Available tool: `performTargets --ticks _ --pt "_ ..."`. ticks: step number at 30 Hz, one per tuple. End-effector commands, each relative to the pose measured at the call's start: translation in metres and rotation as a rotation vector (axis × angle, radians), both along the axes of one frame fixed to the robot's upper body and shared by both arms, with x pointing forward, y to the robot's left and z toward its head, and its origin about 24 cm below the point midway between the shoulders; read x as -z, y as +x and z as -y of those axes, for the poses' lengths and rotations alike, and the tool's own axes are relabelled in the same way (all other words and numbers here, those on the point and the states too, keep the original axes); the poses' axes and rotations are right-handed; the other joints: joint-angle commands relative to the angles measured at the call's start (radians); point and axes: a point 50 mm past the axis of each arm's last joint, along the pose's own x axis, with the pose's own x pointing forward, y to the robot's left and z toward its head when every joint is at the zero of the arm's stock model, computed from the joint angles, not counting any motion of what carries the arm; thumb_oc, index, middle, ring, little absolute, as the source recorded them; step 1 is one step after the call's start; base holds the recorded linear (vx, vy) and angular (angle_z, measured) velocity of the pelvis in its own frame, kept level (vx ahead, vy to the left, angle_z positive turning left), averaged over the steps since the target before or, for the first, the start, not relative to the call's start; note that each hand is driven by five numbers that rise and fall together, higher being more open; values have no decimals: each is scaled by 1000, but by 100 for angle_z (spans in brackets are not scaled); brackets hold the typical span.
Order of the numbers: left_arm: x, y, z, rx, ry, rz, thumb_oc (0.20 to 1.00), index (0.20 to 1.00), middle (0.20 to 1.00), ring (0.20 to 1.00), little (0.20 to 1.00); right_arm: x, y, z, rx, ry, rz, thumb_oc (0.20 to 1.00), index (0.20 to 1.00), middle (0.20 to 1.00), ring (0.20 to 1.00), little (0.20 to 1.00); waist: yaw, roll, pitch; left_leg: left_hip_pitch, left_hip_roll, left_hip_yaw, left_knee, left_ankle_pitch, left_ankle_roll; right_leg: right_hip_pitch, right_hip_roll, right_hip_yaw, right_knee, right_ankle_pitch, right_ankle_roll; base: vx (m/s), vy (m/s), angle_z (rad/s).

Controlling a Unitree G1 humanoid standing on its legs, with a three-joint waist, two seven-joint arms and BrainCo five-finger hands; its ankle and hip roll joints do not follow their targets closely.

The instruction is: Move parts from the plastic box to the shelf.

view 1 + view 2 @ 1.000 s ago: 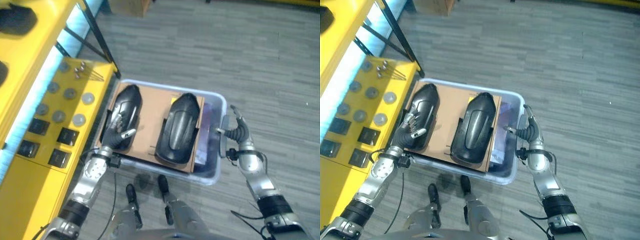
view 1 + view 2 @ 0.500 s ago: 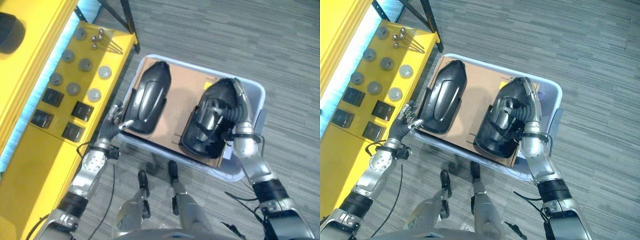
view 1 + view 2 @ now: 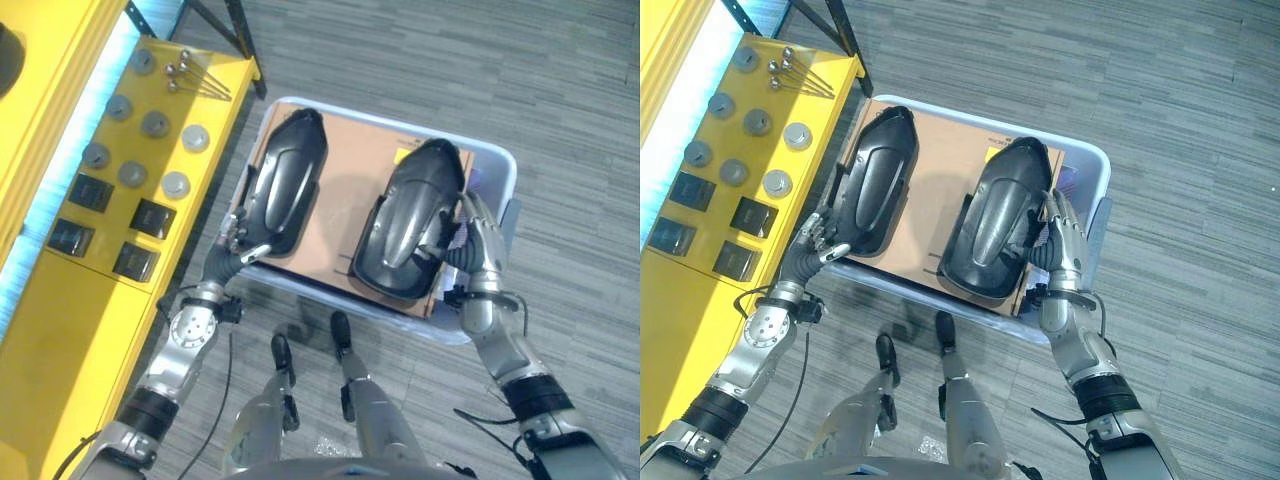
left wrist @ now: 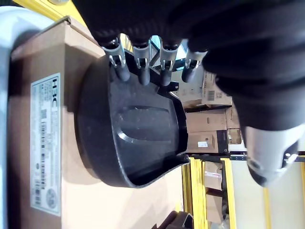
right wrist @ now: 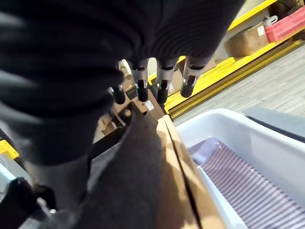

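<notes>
Lowered flat again, glossy black shell (image 3: 408,222); right robot hand (image 3: 478,255) seemingly relaxed beside it, left robot hand (image 3: 238,236) loose.

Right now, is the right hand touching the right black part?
Touching. In the left eye view the right hand lies against the near side edge of the right black part, its fingers on the shell; the right eye view shows the same.

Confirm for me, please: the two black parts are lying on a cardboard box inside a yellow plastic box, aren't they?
Not quite. The plastic box is pale grey-white, not yellow; the right eye view shows its light rim around the cardboard box. The yellow thing is the shelf beside it. The two black parts do lie on the cardboard inside the box.
</notes>
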Motion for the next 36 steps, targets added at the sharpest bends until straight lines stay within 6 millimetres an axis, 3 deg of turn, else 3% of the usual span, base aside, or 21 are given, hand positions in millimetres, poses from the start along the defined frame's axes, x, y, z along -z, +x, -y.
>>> performTargets --ticks 1,2,4,5,6,20,28,29,30,31,32,34,35,36 --pt "-5 -1 6 14 -27 53 1000 1000 1000 1000 1000 3 -3 0 44 5 40 1000 1000 1000 1000 1000 11 -11 -20 58 50 14 89 -142 -53 31 -55 10 146 -233 177 0 0 0" --pt "-5 -1 6 14 -27 53 1000 1000 1000 1000 1000 3 -3 0 44 5 40 1000 1000 1000 1000 1000 11 -11 -20 58 50 14 89 -142 -53 31 -55 10 146 -233 177 0 0 0" --pt "-6 -1 9 26 -36 58 1000 1000 1000 1000 1000 33 -3 -6 36 160 -105 1000 1000 1000 1000 1000 15 -10 -15 50 50 6 91 -143 -53 28 -57 5 146 -231 177 0 0 0" --pt "-7 -1 8 25 -35 59 1000 1000 1000 1000 1000 33 -2 -7 34 161 -104 511 511 511 511 511 15 -13 -17 45 48 7 90 -137 -53 23 -58 6 144 -226 177 0 0 0" --pt "-7 -1 9 29 -34 59 1000 1000 1000 1000 1000 40 -2 -7 27 209 -150 200 200 200 200 200 16 -10 -15 47 49 5 91 -142 -53 26 -57 3 146 -230 176 0 0 0" --pt "-4 -3 -5 16 -24 19 1000 1000 1000 1000 1000 55 -9 2 -6 470 -248 200 200 200 200 200 23 -22 -34 65 48 3 98 -145 -53 49 -62 -4 152 -237 174 -1 -4 2" --pt "-12 -7 -21 17 41 42 1000 1000 1000 1000 1000 45 -27 33 25 355 -239 200 200 200 200 200 9 -33 -76 137 53 18 112 -176 -54 114 -69 -5 163 -268 176 18 2 3" --pt "-17 -7 -25 15 64 56 1000 1000 1000 1000 1000 27 -28 42 24 258 -188 200 200 200 200 200 6 -37 -89 169 53 27 117 -187 -55 141 -72 -8 170 -279 181 0 0 0" --pt "-17 -7 -25 15 64 56 1000 1000 1000 1000 1000 27 -28 42 24 258 -188 200 200 200 200 200 6 -37 -89 169 53 27 117 -187 -55 141 -72 -8 170 -279 181 62 44 -4" --pt "-12 -7 -27 49 11 1 1000 1000 1000 1000 1000 1 -28 56 34 85 -138 200 200 200 200 200 -1 -40 -109 220 55 44 127 -208 -54 184 -75 0 185 -298 190 31 37 -3" --pt "-12 -7 -27 49 11 1 1000 1000 1000 1000 1000 1 -28 56 34 85 -138 200 200 200 200 200 1 -41 -109 218 55 46 126 -202 -55 182 -75 2 183 -293 189 29 51 -5" --pt "-22 -7 -27 115 -3 8 1000 1000 1000 1000 1000 -25 -26 62 32 -47 -86 200 200 200 200 200 -2 -40 -119 253 58 60 133 -217 -52 208 -72 13 191 -304 197 -3 24 -9" --pt "-22 -7 -27 115 -3 8 1000 1000 1000 1000 1000 -25 -26 62 32 -47 -86 200 200 200 200 200 -2 -40 -119 253 58 60 133 -217 -52 208 -72 13 191 -304 197 13 23 -29" --pt "-30 -5 -23 179 -26 20 1000 1000 1000 1000 1000 -60 -22 63 15 -167 22 200 200 200 200 200 -7 -47 -141 297 64 86 131 -228 -52 234 -68 30 201 -314 202 -8 4 -23"
